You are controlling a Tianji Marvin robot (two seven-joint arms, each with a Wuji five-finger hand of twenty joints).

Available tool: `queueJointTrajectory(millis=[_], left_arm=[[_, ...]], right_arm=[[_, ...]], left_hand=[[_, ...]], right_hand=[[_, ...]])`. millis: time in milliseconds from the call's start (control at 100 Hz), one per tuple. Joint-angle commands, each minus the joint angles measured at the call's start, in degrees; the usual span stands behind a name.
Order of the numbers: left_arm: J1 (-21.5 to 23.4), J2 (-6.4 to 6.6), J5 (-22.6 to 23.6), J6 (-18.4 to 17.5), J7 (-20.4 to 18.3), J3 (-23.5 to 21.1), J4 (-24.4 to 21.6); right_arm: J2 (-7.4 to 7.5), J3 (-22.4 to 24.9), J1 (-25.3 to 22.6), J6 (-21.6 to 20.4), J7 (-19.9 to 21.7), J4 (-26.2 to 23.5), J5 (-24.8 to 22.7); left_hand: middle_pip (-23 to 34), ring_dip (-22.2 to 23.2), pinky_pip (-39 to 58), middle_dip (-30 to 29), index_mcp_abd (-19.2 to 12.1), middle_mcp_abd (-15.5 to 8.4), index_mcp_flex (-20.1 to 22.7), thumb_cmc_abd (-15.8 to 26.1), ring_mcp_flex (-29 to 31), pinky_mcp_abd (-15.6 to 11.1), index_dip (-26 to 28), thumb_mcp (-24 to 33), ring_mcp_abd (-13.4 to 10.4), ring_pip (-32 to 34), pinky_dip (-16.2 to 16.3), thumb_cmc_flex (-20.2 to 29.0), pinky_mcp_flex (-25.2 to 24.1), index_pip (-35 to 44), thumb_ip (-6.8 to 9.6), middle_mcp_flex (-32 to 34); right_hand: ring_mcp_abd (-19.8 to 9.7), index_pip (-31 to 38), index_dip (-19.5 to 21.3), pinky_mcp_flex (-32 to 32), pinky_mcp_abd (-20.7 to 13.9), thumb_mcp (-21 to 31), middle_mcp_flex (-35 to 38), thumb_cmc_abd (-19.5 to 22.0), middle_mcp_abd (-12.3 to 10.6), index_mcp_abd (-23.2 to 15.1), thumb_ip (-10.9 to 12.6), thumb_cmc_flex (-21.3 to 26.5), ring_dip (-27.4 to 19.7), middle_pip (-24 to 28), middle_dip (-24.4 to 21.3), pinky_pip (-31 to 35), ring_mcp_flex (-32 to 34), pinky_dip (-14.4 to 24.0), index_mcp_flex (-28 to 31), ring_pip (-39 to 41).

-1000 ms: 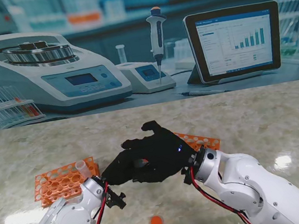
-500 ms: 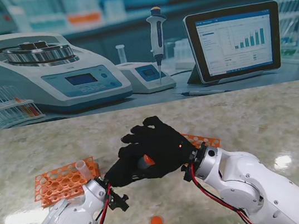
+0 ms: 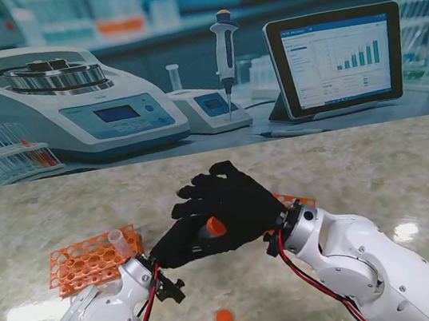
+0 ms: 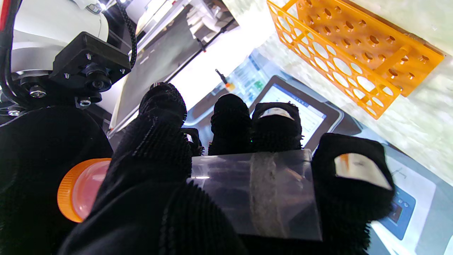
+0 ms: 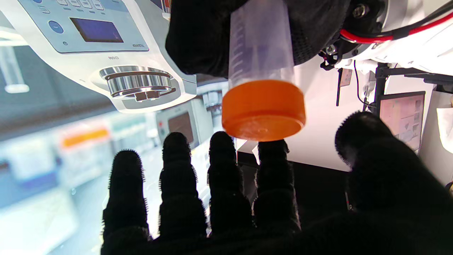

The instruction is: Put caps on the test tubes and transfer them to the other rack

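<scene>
Closest to the robot there's a loose orange cap (image 3: 223, 318) just sitting flat on the marble desk (image 3: 377, 164), between the two white arms.

A bit farther out, the left hand (image 3: 180, 245) has its black-gloved fingers wrapped around a clear test tube (image 4: 254, 193), lifted off the desk roughly mid-desk. The tube is see-through plastic with faint graduation marks down its side and an orange screw cap (image 5: 263, 109) sitting on its end. It's held more or less lying over, long axis running across toward the robot's right, capped end pointing at the right hand (image 3: 232, 198). From the stand view only a sliver of orange shows between the two gloves.

The right hand holds nothing: fingers spread and mostly straight, cupped loosely over the capped end, with one fingertip (image 5: 272, 148) right at the cap's face. Can't tell if it's actually touching.

Off to the left sits an orange rack (image 3: 92, 258) with one uncapped tube (image 3: 117, 241) standing in it. A second orange rack (image 3: 293, 199) pokes out behind the right wrist.
</scene>
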Motion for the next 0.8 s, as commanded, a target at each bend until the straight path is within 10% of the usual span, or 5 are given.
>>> queueJointTrajectory(millis=[0,790], left_arm=[[0.20,-0.10,0.08,-0.11,-0.10,-0.06,-0.12],[-0.04,-0.13,-0.10,-0.35,-0.09,-0.18,0.34]], right_arm=[[-0.21,0.26,-0.93,0.01,0.48,-0.77,0.99],[-0.37,2.65,-4.62,-2.70,-0.76,-2.83,1.77]], left_hand=[[-0.30,0.88,4.80,-0.16,-2.49,-2.16,1.53,4.44,0.38,-3.70,1.98,0.46,-0.67,2.15,-0.23,1.41,2.44,1.03,0.14,0.22],[-0.30,0.88,4.80,-0.18,-2.45,-2.15,1.53,4.37,0.38,-3.70,1.97,0.44,-0.67,2.15,-0.22,1.39,2.44,1.02,0.15,0.25]], right_hand=[[0.75,-0.59,-1.03,-1.26,1.41,-0.69,-1.83,2.06,0.88,0.96,1.91,-1.59,-0.50,-0.61,-0.74,-0.95,-1.63,-1.61,-1.63,-2.27],[1.40,-0.88,-1.61,-1.69,1.77,-2.31,-2.15,2.83,0.84,2.01,1.28,-8.52,-0.42,-0.64,-0.76,-1.07,-1.98,-1.76,-1.35,-2.19]])
